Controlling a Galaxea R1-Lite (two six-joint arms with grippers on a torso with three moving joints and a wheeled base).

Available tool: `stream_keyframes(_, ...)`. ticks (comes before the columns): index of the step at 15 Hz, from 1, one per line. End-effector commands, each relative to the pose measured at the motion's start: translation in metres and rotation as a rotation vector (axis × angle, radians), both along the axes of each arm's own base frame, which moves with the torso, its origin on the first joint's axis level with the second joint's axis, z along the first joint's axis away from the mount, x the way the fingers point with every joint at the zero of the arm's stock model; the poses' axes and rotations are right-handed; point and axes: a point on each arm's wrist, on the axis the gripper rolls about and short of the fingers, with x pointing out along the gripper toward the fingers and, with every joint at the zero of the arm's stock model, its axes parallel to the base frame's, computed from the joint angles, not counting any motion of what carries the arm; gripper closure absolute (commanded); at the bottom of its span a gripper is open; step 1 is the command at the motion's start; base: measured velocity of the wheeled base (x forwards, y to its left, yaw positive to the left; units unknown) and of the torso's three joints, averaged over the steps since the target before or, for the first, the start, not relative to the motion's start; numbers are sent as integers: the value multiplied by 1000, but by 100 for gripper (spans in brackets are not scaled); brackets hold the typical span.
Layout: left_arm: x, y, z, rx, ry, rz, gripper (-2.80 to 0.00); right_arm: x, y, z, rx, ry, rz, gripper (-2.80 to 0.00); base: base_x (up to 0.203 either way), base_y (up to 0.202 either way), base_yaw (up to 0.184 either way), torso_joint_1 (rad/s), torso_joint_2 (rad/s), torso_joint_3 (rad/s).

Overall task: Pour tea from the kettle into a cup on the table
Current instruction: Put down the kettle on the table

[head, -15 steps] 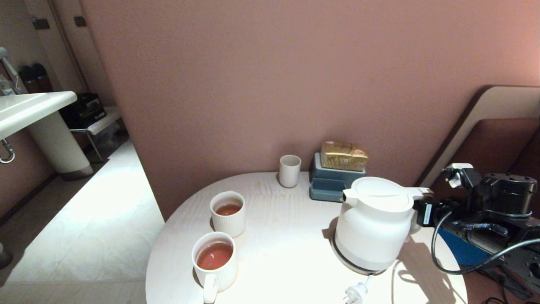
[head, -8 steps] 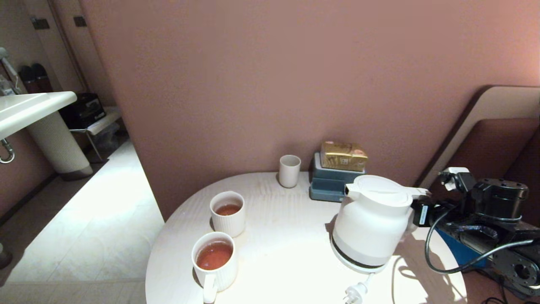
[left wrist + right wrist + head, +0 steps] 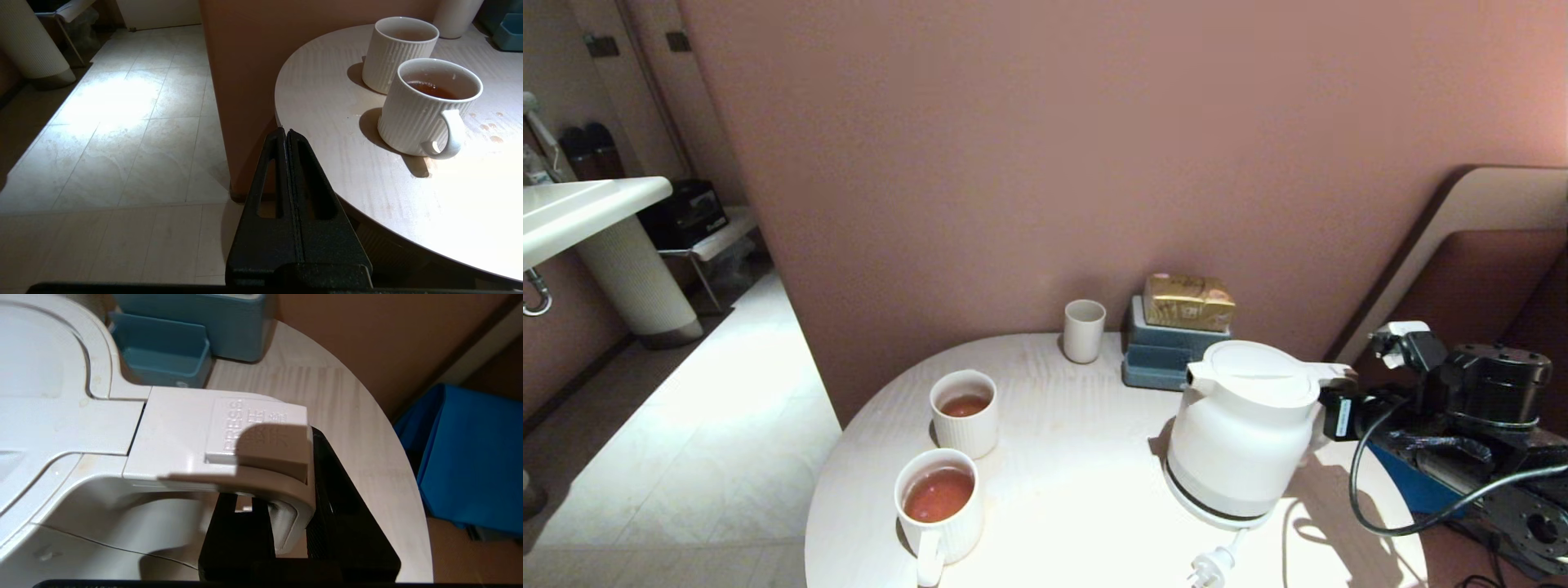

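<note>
While the left gripper [image 3: 288, 136] hung parked off the table's near-left edge, its fingers pressed together on nothing, the right gripper [image 3: 286, 514] was clamped narrowly on the kettle's loop handle [image 3: 229, 453], one finger inside the loop and one outside.

Nearest on the table [image 3: 1062, 506] lay a loose plug [image 3: 1207, 565] on its cord, then a ribbed mug [image 3: 938, 505] fairly full of reddish tea. Behind the mug stood a second ribbed cup [image 3: 965, 412] with less tea in it. To their right the kettle [image 3: 1245, 429] was held upright just above its base [image 3: 1188, 502], spout facing the cups, well apart from them. Farthest back, against the wall, stood a small plain cup [image 3: 1084, 330] and a stack of blue boxes [image 3: 1164, 355] with a gold packet [image 3: 1188, 301] on top.

The kettle looked rigid, smooth plastic, bulky and probably heavy if it held tea, so its weight would hang well out from the handle and tend to swing it about the grip. The handle was the only sensible hold; gripping high, near the lid hinge, should give better control when tilting. Its glossy surface could slip, and the release button sat just above the fingers.
</note>
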Motion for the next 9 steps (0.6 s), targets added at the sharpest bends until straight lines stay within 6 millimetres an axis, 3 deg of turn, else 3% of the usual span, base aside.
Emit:
stream_keyframes(1,0,0,0,-1,1,0,0,-2,0,5,-2,-26,1,0,0,0,0,0,0,0)
stream_keyframes(9,0,0,0,0,2,0,0,-2,1,-16,-2,55,47,0,0,0,0,0,0,0)
